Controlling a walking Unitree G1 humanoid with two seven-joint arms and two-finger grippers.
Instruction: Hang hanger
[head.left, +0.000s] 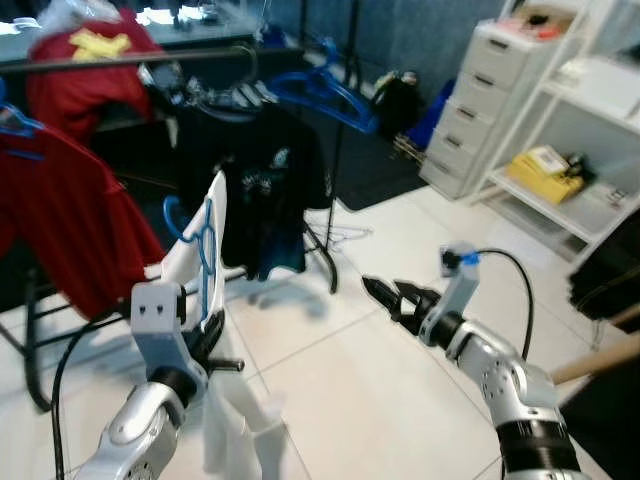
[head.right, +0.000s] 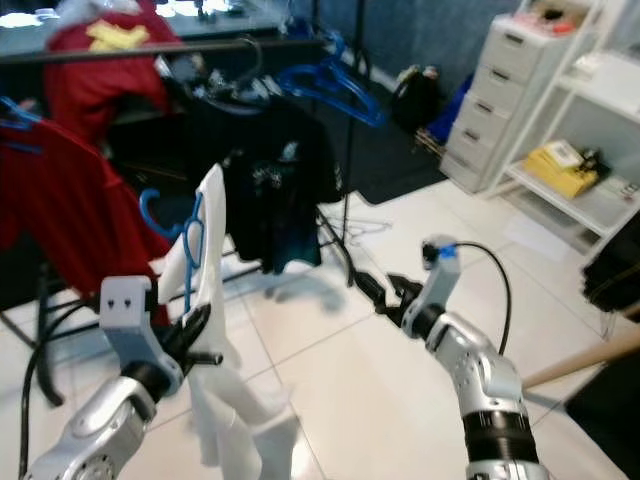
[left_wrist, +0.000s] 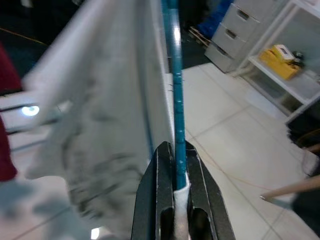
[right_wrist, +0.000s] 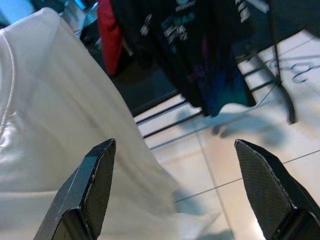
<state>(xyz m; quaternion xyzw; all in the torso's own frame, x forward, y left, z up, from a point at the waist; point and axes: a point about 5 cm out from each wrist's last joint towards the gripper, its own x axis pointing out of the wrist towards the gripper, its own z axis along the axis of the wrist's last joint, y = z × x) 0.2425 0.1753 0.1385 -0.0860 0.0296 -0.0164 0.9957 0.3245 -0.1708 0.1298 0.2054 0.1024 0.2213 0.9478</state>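
My arms silver, jointed, black bands. Left gripper (left_wrist: 176, 192): slim black fingers, grey box behind. Right gripper (right_wrist: 182, 192): broad black textured fingers, black cable looping behind.

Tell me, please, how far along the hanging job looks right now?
Done: the white garment sits on the blue plastic hanger. In hand: the left gripper clamps that hanger; the right gripper waits open. Left: hooking it on the dark clothes rail.

The left gripper (head.left: 212, 335) holds a blue hanger (head.left: 204, 250) bearing a white garment (head.left: 232, 420).
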